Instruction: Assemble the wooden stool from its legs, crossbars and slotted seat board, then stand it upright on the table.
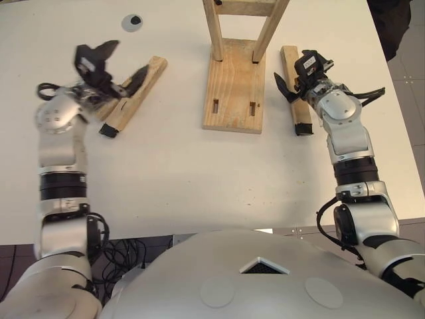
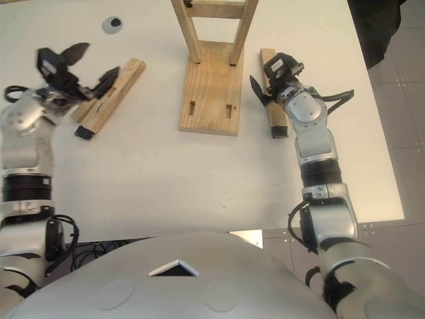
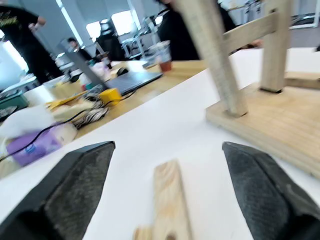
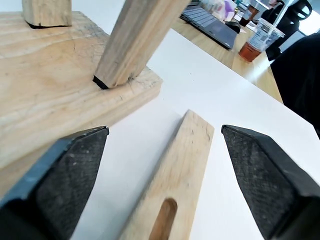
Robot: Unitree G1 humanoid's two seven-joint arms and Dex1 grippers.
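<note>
The slotted seat board (image 1: 232,100) lies flat at the table's middle back. Two legs (image 1: 214,30) stand in its far slots, joined by a crossbar (image 1: 246,6); the two near slots are empty. A loose slotted leg (image 1: 295,100) lies right of the board. My right gripper (image 1: 299,83) is open and low over it, one finger on each side (image 4: 164,130). On the left lies another loose leg (image 1: 139,90), with a second piece partly hidden beside it. My left gripper (image 1: 123,64) hangs open above that leg (image 3: 170,200), not touching it.
A small grey disc (image 1: 133,22) with a dark centre sits at the back left. The white table (image 1: 199,173) is bare in front of the board. Its right edge (image 1: 398,100) runs close past my right arm. Another desk with a laptop (image 3: 125,80) stands beyond.
</note>
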